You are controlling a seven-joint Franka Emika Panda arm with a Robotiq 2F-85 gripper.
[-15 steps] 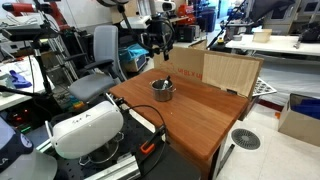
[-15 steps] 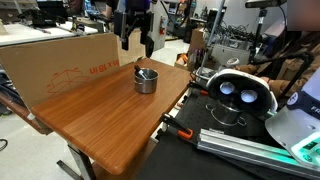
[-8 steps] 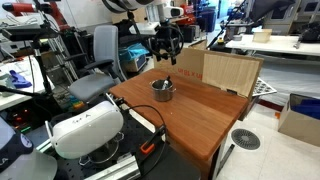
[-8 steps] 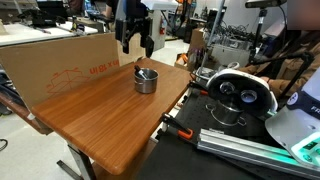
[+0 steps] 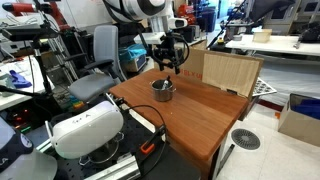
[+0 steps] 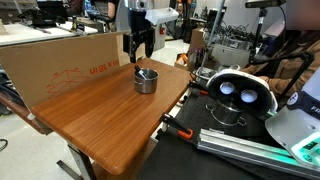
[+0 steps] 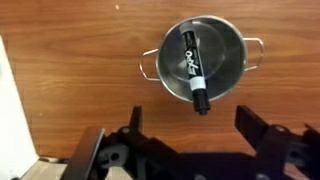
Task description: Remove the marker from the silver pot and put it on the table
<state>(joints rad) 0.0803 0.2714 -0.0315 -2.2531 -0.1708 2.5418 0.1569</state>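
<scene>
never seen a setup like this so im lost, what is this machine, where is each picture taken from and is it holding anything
It is a robot arm with a two-fingered gripper at its tip. Two pictures come from cameras standing at different spots in the room. The third looks straight down from the arm's wrist, so the gripper's dark fingers show at its lower edge. On the wooden table stands a silver pot with a marker lying in it, one end poking over the rim. The gripper hangs open above the pot and holds nothing.
</scene>
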